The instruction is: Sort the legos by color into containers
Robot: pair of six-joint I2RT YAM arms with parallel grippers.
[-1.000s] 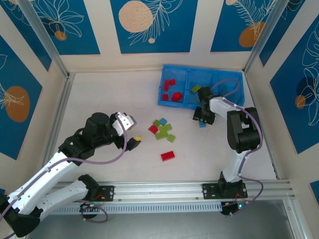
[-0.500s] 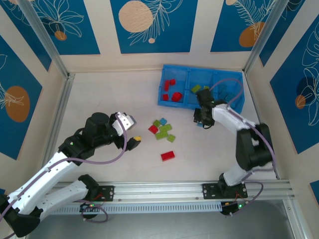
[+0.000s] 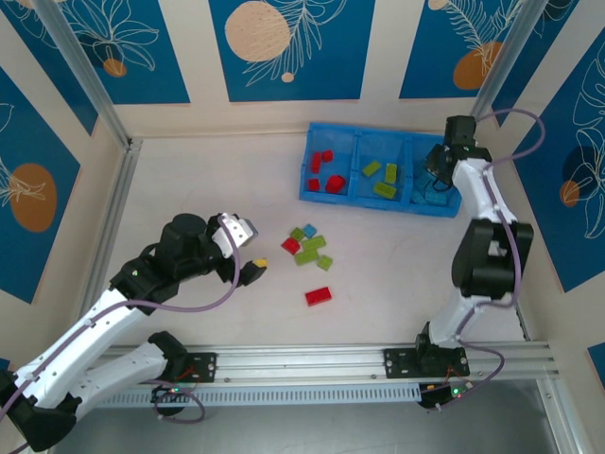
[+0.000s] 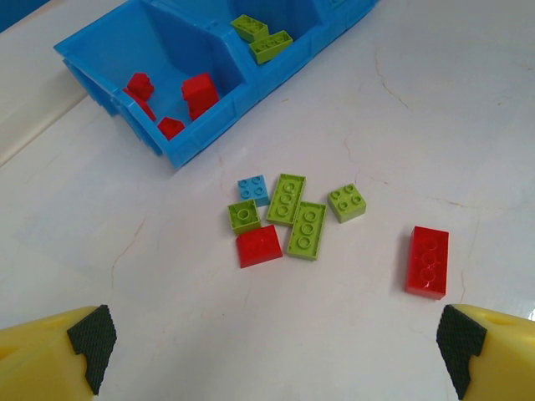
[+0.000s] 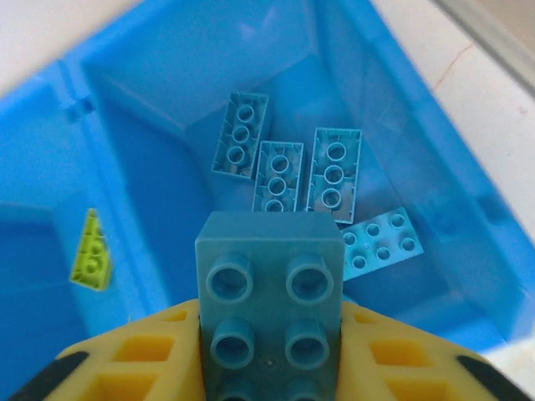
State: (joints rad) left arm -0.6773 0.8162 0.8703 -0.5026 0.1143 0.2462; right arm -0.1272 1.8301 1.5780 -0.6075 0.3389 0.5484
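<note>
The long blue bin (image 3: 378, 201) stands at the back right of the table. Its left compartment holds red bricks (image 3: 326, 176), the middle one lime green bricks (image 3: 380, 180), the right one several light blue bricks (image 5: 284, 171). My right gripper (image 3: 437, 180) hangs over the right compartment, shut on a light blue brick (image 5: 269, 292). A loose cluster (image 3: 307, 244) of green, red and one light blue brick (image 4: 252, 189) lies mid-table. A long red brick (image 4: 427, 261) lies apart, nearer the arms. My left gripper (image 3: 253, 270) stands open, left of the cluster and above the table.
The enclosure's walls stand close behind and to the right of the bin. A metal rail (image 3: 312, 359) runs along the near edge. A green brick (image 5: 90, 261) shows past the bin's divider (image 5: 125, 209) in the right wrist view.
My right gripper has lifted the light blue brick from the table in front of the bin and swung it right, over the right compartment. The left arm has not moved.
</note>
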